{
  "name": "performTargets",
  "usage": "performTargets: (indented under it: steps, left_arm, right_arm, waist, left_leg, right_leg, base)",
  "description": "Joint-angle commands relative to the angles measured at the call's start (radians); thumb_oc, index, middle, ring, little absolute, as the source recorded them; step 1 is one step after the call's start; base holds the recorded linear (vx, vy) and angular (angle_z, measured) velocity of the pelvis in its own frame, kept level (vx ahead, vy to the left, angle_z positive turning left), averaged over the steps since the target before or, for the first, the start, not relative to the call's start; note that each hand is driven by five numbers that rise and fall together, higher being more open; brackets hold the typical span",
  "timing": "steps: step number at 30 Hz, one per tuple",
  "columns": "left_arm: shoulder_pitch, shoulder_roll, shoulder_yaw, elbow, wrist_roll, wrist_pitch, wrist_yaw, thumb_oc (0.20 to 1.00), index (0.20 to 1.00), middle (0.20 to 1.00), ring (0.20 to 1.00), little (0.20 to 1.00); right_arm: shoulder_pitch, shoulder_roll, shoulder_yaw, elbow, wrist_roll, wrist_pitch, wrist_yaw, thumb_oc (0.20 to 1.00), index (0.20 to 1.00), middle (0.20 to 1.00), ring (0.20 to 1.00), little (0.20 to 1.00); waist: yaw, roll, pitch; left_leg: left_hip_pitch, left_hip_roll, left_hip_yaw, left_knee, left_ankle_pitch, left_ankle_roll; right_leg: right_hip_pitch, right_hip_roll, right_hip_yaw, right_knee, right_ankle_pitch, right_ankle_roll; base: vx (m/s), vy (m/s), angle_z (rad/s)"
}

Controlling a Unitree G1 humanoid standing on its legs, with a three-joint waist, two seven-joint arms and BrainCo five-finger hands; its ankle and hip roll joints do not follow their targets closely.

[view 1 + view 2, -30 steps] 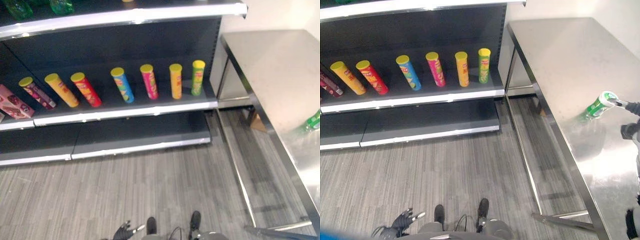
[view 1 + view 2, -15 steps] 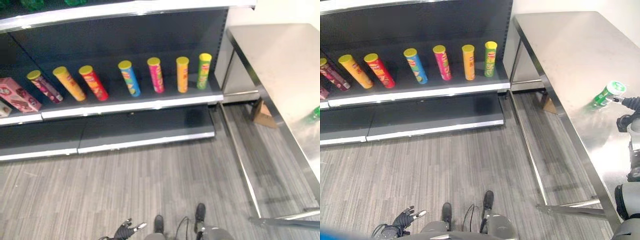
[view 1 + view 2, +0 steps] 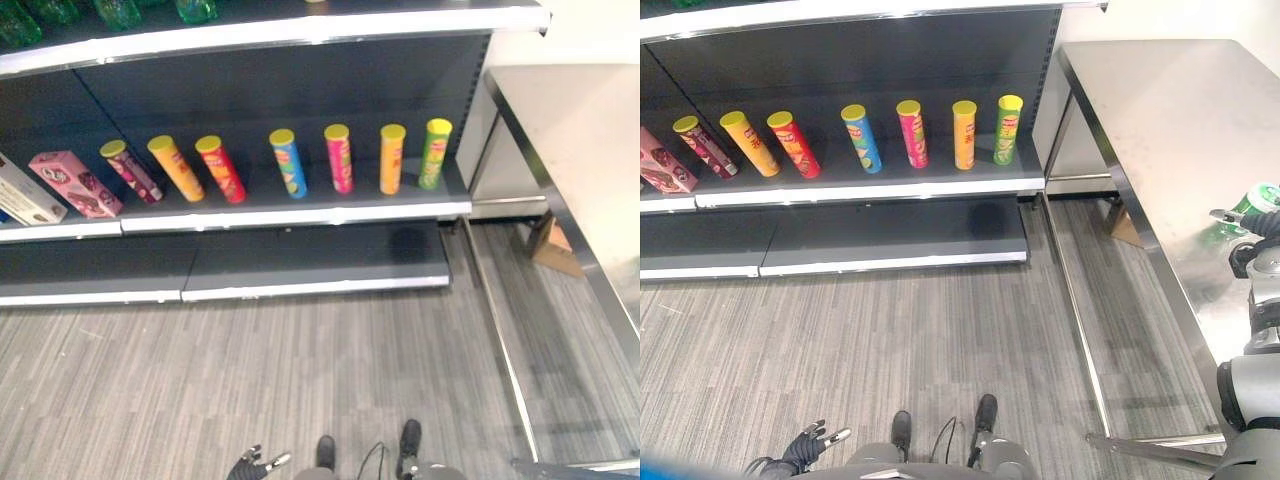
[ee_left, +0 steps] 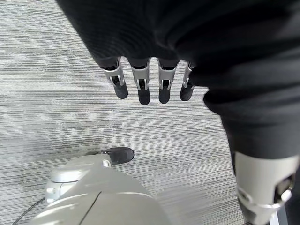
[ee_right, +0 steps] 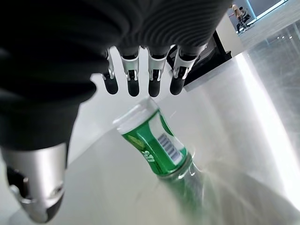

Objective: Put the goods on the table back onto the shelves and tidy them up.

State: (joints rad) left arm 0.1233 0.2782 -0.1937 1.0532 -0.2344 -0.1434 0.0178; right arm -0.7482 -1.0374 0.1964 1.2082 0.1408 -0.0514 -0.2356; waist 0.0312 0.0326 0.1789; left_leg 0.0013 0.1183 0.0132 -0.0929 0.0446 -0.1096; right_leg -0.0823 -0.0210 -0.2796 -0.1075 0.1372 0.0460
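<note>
The bottle (image 3: 1252, 208), green with a label, stands on the steel bench (image 3: 1160, 110) at its right side, near the front edge. The right robot hand (image 5: 140, 79) is just beside it, fingers (image 5: 153, 86) straight and spread, tips close to the bottle's upper part; the wrist view shows no grip and a small gap between tips and bottle. The thumb (image 5: 40, 187) stands well apart from the fingers.

The left robot hand (image 4: 150, 84) hangs low over the grey floor (image 3: 890, 330), fingers straight and relaxed, holding nothing.

The shelves (image 3: 300, 212) stand to the left of the bench. The middle shelf carries a row of seven tubes (image 3: 338, 158) with yellow lids, from left: dark purple, orange, red, blue, pink, orange, green. The three on the left lean leftward; the others stand nearly upright. A pink box (image 3: 75, 183) lies left of the tubes, and a white box (image 3: 22, 192) is at the far left edge. The top shelf holds green bottles (image 3: 118, 12) at its left part. The lowest shelf (image 3: 310, 262) is dark. A brown wedge (image 3: 555, 245) rests on the floor under the bench.
</note>
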Motion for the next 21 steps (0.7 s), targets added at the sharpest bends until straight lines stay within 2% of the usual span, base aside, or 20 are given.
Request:
performTargets:
  steps: [1, 9, 10, 13, 21]
  left_arm:
    - [-0.006, 0.033, -0.052, 0.000, -0.019, -0.019, 0.018, 1.000, 1.000, 1.000, 1.000, 1.000]
    - [-0.007, 0.015, -0.059, -0.002, -0.019, -0.013, 0.029, 1.000, 1.000, 1.000, 1.000, 1.000]
    - [-0.037, 0.020, -0.011, 0.061, 0.037, 0.007, 0.004, 1.000, 1.000, 1.000, 1.000, 1.000]
    - [-0.030, 0.033, 0.028, 0.122, 0.050, 0.010, 0.008, 1.000, 1.000, 1.000, 1.000, 1.000]
    - [-0.020, 0.049, 0.060, 0.086, 0.020, -0.004, 0.013, 1.000, 1.000, 1.000, 1.000, 1.000]
  right_arm:
    - [-0.105, -0.052, 0.047, 0.021, -0.035, -0.011, -0.062, 1.000, 1.000, 1.000, 1.000, 1.000]
    - [-0.091, -0.078, -0.012, -0.015, 0.013, -0.017, -0.115, 1.000, 1.000, 1.000, 1.000, 1.000]
    - [0.107, -0.009, -0.085, -0.070, 0.109, -0.029, 0.025, 1.000, 1.000, 1.000, 1.000, 1.000]
    - [0.111, -0.006, -0.090, -0.102, 0.081, -0.029, 0.009, 1.000, 1.000, 1.000, 1.000, 1.000]
    - [0.103, -0.006, -0.088, -0.142, 0.066, -0.035, 0.004, 1.000, 1.000, 1.000, 1.000, 1.000]
  waist:
    - [0.006, -0.046, -0.016]
    - [-0.011, -0.042, -0.023]
    - [-0.037, -0.126, -0.074]
    - [-0.041, -0.116, -0.081]
    - [-0.024, -0.115, -0.073]
  left_leg:
    - [-0.047, 0.032, -0.019, 0.006, 0.048, -0.040]
    - [-0.041, 0.039, -0.022, 0.006, 0.045, -0.040]
    - [0.020, -0.040, -0.013, 0.076, -0.122, 0.027]
    - [0.057, -0.050, 0.004, 0.016, -0.111, 0.035]
    - [0.071, -0.074, 0.045, 0.006, -0.120, 0.057]
  right_leg:
    - [0.033, -0.091, 0.051, 0.069, -0.118, 0.093]
    - [0.036, -0.086, 0.059, 0.072, -0.125, 0.091]
    - [0.084, -0.093, 0.185, 0.027, -0.095, 0.100]
    - [0.078, -0.100, 0.188, 0.027, -0.084, 0.111]
    - [0.051, -0.131, 0.184, 0.046, -0.053, 0.140]
  base:
    - [0.00, 0.000, 0.00]
    - [0.00, 0.000, 0.00]
    - [0.00, 0.000, 0.00]
    - [0.04, 0.111, -0.08]
    - [0.00, 0.078, -0.18]
